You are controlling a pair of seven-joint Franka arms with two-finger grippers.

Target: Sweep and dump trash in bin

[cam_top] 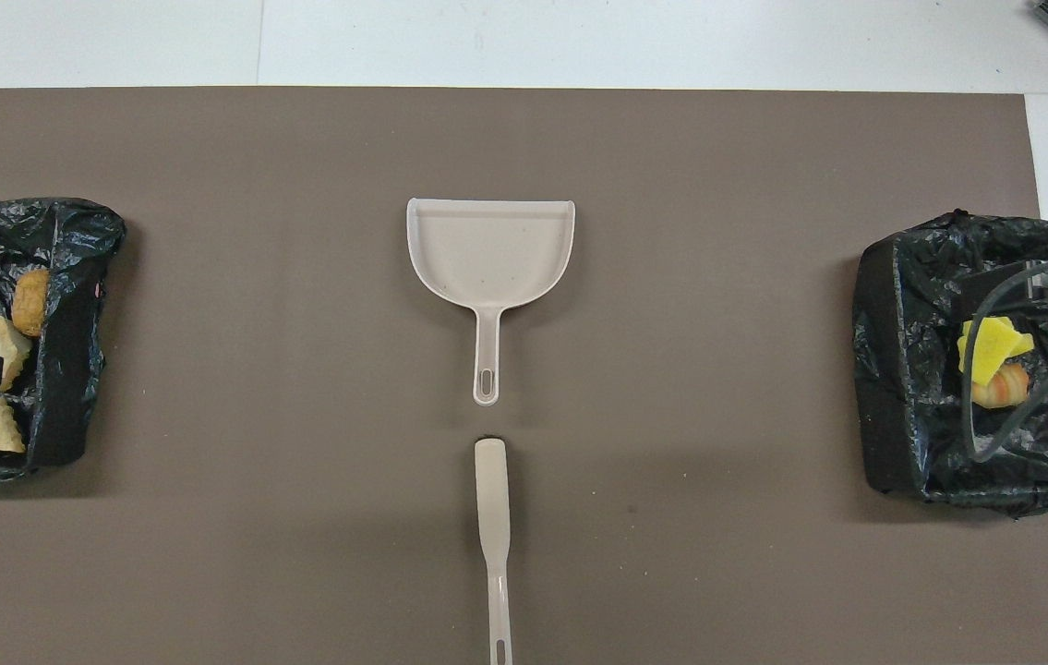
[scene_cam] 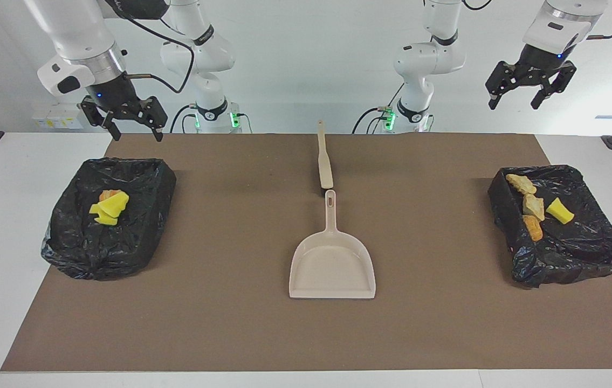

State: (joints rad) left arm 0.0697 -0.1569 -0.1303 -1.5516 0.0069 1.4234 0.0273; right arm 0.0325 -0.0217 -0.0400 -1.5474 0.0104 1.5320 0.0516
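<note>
Hanging open and empty over their bins, left gripper and right gripper flank the dustpan, whose handle points toward the robots midway between them.

Two white Franka arms with rounded, glossy joint housings end in silver wrist rings and black two-finger grippers: the right gripper and the left gripper. Black cables loop along both arms. Green lights glow at the bases, and small blue lights at the wrists.

No lettering, label, brand, number or sign can be read anywhere in either view.
</note>
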